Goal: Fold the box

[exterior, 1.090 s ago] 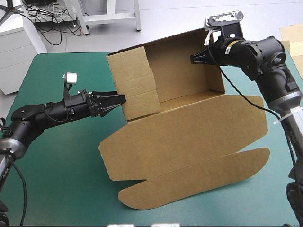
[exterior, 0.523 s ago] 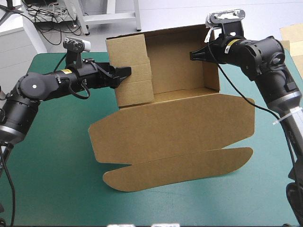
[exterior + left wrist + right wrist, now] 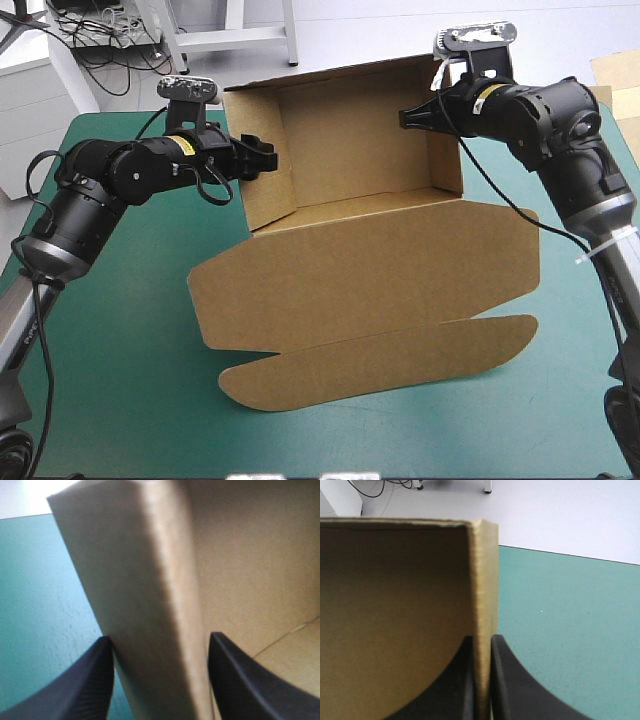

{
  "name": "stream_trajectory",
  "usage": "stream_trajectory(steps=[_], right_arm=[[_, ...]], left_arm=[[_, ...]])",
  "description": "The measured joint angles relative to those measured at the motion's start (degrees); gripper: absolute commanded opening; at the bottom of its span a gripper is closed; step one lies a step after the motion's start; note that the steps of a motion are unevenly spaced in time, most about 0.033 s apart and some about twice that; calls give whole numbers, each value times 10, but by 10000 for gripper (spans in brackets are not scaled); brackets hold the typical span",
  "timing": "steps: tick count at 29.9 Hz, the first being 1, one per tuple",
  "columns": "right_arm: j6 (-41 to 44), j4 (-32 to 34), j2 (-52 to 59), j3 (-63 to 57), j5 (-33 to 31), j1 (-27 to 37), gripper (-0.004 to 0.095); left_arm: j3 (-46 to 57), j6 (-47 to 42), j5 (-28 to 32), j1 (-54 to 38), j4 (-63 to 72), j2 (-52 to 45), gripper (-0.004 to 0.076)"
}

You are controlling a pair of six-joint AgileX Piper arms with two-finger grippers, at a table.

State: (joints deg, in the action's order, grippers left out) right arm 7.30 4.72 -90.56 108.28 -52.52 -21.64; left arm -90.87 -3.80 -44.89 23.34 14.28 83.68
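High view above and behind, facing down, 2 wrist views close on box, shared by all 3

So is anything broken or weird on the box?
Nothing looks torn or spilled. The box is held a bit crooked above the table, walls up, lid flat. The right hand pinches one side wall; the left hand straddles the other, open.
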Motion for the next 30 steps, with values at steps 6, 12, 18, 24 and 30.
stream_trajectory(steps=[6, 12, 18, 24, 30], right_arm=[[8, 7, 0, 0, -15, 0, -13], [14, 7, -1, 0, -45, 0, -15], [16, -4, -37, 1, -99, 0, -15], [5, -47, -105, 1, -151, 0, -15], [1, -72, -183, -1, -187, 2, -15]], left_arm=[[0, -15, 10, 2, -20, 6, 86], [0, -26, 7, 2, -32, 21, 3], [0, -28, -47, 2, -45, 52, 4], [0, -30, -141, 2, -75, 120, 4], [0, -30, -199, 0, -75, 195, 4]])
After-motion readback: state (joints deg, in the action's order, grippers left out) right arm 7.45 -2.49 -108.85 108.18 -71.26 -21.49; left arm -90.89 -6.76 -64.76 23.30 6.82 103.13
